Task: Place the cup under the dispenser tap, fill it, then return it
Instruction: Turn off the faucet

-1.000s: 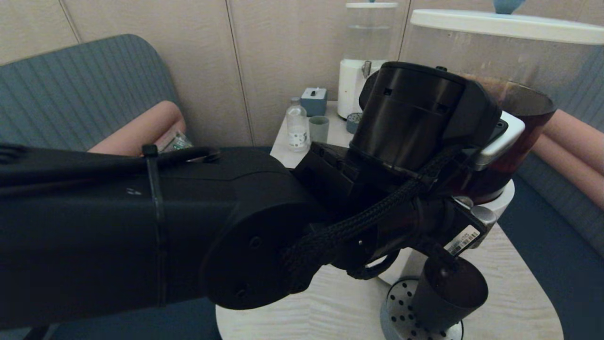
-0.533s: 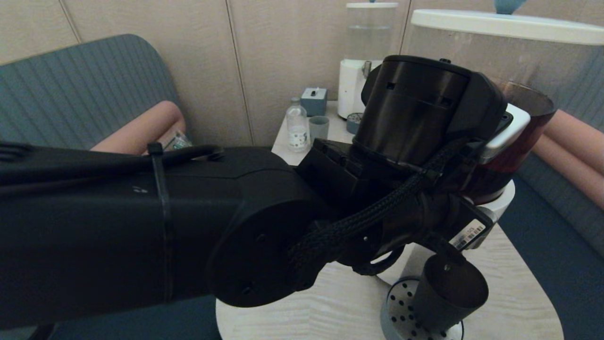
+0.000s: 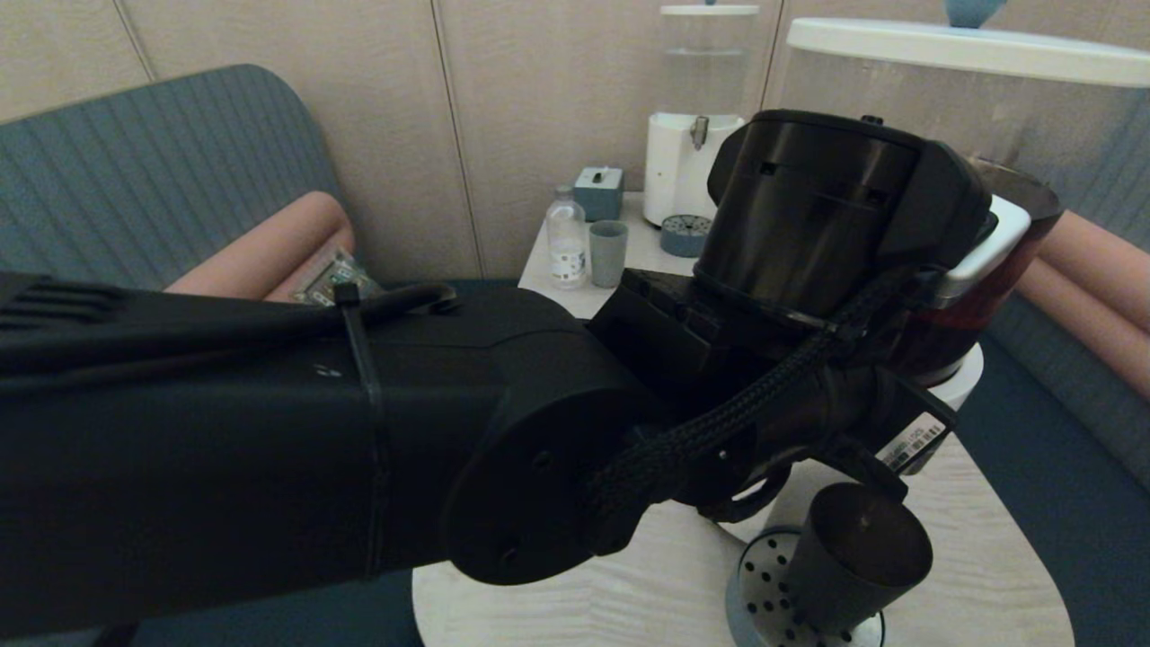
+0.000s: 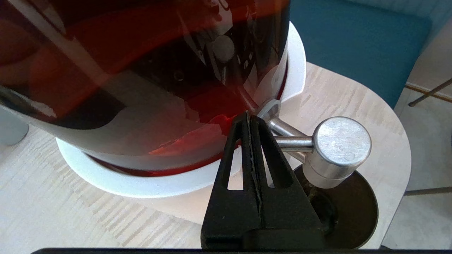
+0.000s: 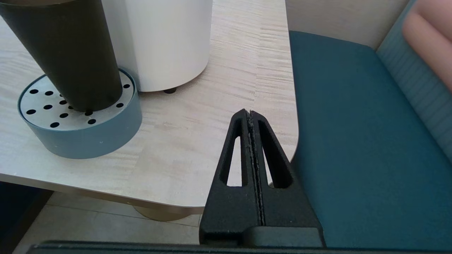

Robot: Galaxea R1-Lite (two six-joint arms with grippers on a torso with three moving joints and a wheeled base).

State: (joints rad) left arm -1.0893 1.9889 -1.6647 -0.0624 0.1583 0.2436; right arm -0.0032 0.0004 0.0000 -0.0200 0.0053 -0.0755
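hidden: dispenser tap (image 4: 319, 144) – behind left arm (image 3: 269, 431) | head view

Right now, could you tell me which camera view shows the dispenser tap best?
The left wrist view: the dispenser tap shows whole, stem and round knob, right beside the shut left gripper, above the cup. The head view hides it behind the left arm, and the right wrist view misses it.
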